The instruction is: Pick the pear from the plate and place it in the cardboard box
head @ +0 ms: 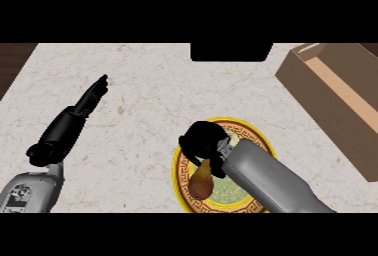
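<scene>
A: What do we look down on?

B: A pale, veined counter (pixel 148 90). Dark wood (pixel 15 55) shows past its far left corner, and a black block (pixel 227 52) sits at the far edge.

A: What stands on it?

B: At right we see an open brown box (pixel 336 100), cut off by the view's right edge. Near us is a yellow-rimmed plate (pixel 179 170), well apart from the box.

A: Where is the pear?

B: The pear (pixel 201 184) is over the plate, tilted, with its narrow top up. The right hand (pixel 203 141) is curled round that top. We cannot tell whether the pear rests on the plate or hangs just above it.

A: What is hidden?

B: The right forearm (pixel 273 180) covers the plate's right side, and the view cuts the plate's near rim.

A: And the other hand?

B: The left hand (pixel 70 122) is at left over bare counter, fingers straight, holding nothing.
</scene>
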Controlling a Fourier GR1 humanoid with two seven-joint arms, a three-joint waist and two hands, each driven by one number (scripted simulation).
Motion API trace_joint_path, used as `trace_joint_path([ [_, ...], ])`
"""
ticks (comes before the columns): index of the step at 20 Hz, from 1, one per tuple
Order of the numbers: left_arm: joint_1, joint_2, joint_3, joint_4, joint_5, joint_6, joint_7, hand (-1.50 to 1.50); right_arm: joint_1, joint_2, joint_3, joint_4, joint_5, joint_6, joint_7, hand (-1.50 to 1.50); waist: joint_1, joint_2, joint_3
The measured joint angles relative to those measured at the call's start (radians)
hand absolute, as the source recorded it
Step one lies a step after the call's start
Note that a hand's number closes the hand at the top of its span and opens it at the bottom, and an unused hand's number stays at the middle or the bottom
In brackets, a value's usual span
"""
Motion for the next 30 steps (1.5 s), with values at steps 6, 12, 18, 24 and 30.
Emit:
trace_joint_path([
  [6,0.005,0.002,0.009,-0.003,-0.001,0.004,0.002,0.0,-0.001,-0.001,-0.317,0.092,-0.033,-0.219,0.235,1.5,-0.011,0.011,0.002],
  [12,-0.007,-0.005,0.002,0.008,-0.005,-0.005,-0.011,0.0,-0.072,0.033,-0.464,0.173,0.005,-0.484,0.354,1.5,0.007,0.013,0.0],
  [18,-0.005,0.002,0.023,0.011,0.001,-0.02,-0.007,0.0,-0.151,0.008,-0.49,0.133,0.075,-0.57,0.398,1.5,0.001,0.007,-0.001],
  [24,0.02,0.003,0.028,-0.011,-0.006,-0.021,-0.002,0.0,-0.185,-0.009,-0.579,-0.003,0.097,-0.61,0.56,1.5,-0.009,0.001,-0.001],
  [30,0.015,-0.01,0.027,-0.011,-0.009,-0.019,0.008,0.0,-0.214,-0.067,-0.72,-0.059,0.101,-0.666,0.705,1.5,-0.01,0.003,-0.001],
])
